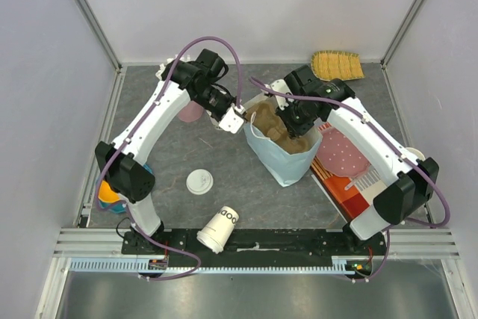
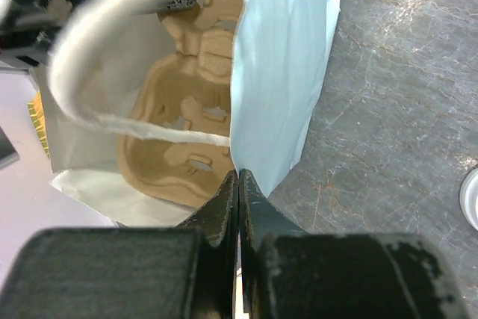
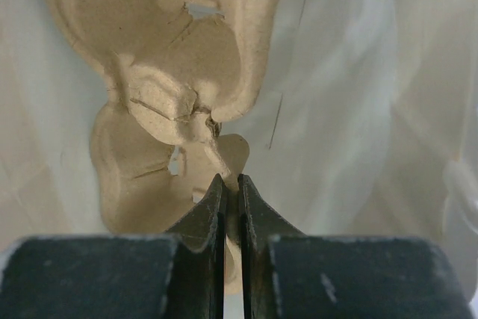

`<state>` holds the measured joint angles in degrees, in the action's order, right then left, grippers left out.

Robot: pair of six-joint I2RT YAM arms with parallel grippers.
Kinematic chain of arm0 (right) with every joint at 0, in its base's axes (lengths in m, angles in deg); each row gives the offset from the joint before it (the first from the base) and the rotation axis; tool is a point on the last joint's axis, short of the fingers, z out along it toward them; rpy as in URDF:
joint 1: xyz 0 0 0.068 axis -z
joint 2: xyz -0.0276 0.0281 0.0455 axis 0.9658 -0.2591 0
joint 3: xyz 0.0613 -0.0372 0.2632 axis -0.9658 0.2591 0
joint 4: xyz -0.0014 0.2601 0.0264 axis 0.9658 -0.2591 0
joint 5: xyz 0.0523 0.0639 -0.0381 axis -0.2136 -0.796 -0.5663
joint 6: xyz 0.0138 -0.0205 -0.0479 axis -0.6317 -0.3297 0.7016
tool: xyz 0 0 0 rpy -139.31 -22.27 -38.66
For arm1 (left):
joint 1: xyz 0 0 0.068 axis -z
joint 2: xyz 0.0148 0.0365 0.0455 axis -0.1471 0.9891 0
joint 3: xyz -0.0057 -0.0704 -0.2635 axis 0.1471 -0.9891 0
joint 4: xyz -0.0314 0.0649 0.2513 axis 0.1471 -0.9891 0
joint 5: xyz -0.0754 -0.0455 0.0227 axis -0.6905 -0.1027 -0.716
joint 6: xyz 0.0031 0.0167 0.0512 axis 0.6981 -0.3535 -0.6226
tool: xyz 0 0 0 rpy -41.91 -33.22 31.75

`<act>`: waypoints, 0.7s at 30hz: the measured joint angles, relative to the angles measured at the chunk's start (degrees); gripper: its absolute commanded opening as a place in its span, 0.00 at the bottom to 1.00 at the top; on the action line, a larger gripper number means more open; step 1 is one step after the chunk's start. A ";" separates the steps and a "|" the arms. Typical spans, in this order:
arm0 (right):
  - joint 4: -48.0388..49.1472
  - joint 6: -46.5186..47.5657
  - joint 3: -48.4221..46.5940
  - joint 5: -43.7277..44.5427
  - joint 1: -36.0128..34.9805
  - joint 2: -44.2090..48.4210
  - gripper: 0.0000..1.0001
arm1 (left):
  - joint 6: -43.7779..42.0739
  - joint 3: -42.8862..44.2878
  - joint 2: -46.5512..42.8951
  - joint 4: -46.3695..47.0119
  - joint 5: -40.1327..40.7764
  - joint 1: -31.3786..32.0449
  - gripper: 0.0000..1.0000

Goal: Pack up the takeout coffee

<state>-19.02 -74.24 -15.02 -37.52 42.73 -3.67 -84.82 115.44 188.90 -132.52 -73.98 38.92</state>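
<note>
Grey stone-look tabletop [image 1: 224, 155], top view. The pale blue paper bag [image 1: 282, 160] stands open at mid-field. The left pincer [image 1: 237, 119] sits at the bag's left rim. The right pincer [image 1: 288, 131] is down inside the bag's mouth, on the brown pulp carrier [image 1: 270, 119]. Both arms overhang the opening.

The takeout coffee [image 1: 218, 228] lies on its side, well apart from the bag and to its near-left, beside the arms' base rail. Its long axis runs diagonally: the wide end, apparently the white cap, points away from the bag, and the narrow base points toward it. A loose flat lid [image 1: 199, 181] lies left of the bag, apart from the cup. A pink cup [image 1: 190, 113] left of the bag is partly hidden by the left arm. A pink perforated plate [image 1: 342, 156] lies just right of the bag.

Left wrist view. The left pincer [image 2: 237, 177] has its fingers pressed together, with the bag's [image 2: 276, 72] rim edge caught at the tips. The carrier [image 2: 175, 125] is visible inside. The cup is out of frame.

Right wrist view. The right pincer [image 3: 230, 182] is nearly closed on a thin tab of the carrier [image 3: 187, 65], with the bag's white lining [image 3: 358, 110] all around. Only this view confirms that grip, and only the top view shows the cup.
</note>
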 measured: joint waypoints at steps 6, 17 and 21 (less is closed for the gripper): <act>0.11 -0.26 1.53 1.73 -0.07 -0.20 0.00 | 0.09 -1.33 -1.55 0.00 0.02 0.28 0.02; 3.72 -1.51 5.66 2.69 -0.48 0.15 0.00 | 0.07 -1.95 -2.12 0.04 0.13 0.72 0.02; 6.23 -2.95 7.41 4.72 -2.51 -0.42 0.00 | 0.00 -3.04 -2.69 0.22 1.11 1.79 0.02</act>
<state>-12.79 -77.19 -7.61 -32.79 40.22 -4.09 -84.82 112.40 186.22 -132.30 -72.87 40.71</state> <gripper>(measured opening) 0.120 0.026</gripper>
